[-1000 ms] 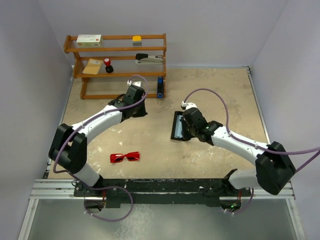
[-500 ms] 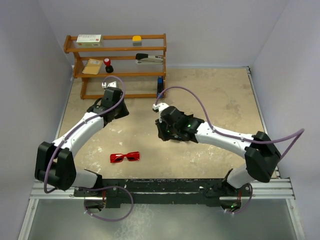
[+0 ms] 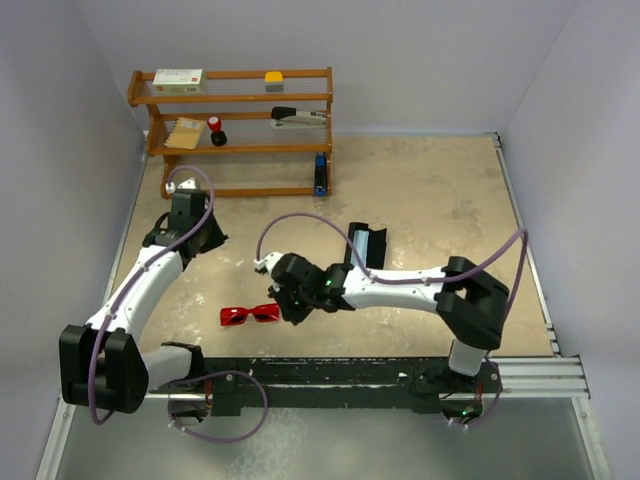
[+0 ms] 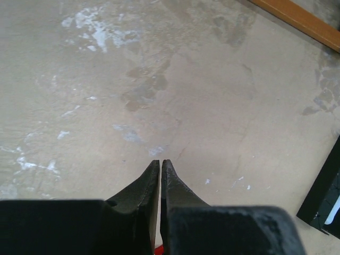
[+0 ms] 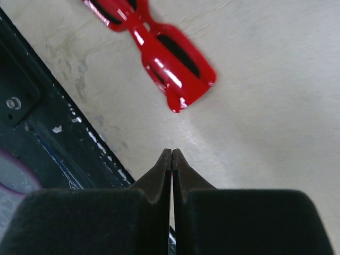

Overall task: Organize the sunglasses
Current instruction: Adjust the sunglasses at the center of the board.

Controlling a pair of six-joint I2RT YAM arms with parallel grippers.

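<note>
Red and glossy, the sunglasses (image 3: 250, 314) lie flat on the beige table (image 3: 430, 200) near its front edge, close to the black rail (image 3: 330, 372). Their lenses are dark, nearly black. The right arm doubles back from its base and reaches low across the table toward the left. Its pincer (image 5: 171, 152) is pressed together, tips just short of one end of the frame and not touching it. The left arm stretches up the left side, its pincer (image 4: 160, 161) likewise pressed together over bare table, well apart from the glasses. A black case (image 3: 365, 245) lies behind the right arm.
</note>
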